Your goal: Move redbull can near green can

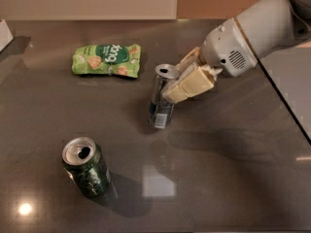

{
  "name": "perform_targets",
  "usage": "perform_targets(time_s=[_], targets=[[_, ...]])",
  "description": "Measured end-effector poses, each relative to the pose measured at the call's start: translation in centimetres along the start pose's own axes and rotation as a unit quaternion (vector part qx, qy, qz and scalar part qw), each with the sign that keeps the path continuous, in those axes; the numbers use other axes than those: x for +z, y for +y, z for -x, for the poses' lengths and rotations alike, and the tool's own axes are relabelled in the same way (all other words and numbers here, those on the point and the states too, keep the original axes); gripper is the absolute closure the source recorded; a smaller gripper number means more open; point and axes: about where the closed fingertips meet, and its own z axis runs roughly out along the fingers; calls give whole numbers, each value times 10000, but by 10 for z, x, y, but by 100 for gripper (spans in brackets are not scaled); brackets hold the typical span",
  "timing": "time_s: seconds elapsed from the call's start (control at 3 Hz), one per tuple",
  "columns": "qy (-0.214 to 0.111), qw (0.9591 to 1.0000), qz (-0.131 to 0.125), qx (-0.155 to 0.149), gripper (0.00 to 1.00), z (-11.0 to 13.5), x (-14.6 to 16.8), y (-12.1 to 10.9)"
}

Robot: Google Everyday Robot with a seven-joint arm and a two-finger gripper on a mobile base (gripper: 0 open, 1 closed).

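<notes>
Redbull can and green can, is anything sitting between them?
No. In the camera view, only bare table lies between the redbull can, held by the gripper right of centre, and the green can at lower left.

Snack bag (107, 59) small print is unreadable; the tool (172, 84) clasps the redbull can (161, 108).

Break-room counter, seemingly.
Dark glossy grey tabletop (233, 178) bears a flat bright green snack bag (107, 59); the cream gripper (173, 84), at centre, clasps a slim silver redbull can (162, 106).
</notes>
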Motion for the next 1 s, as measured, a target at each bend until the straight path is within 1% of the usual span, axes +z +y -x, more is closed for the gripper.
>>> perform_targets(time_s=[0.33,0.67,1.0], targets=[[71,9991,283,-322,100,4,18,32],[193,9966,494,-626,100,5,35,52],[284,9939,610,-870,100,6,46,66]])
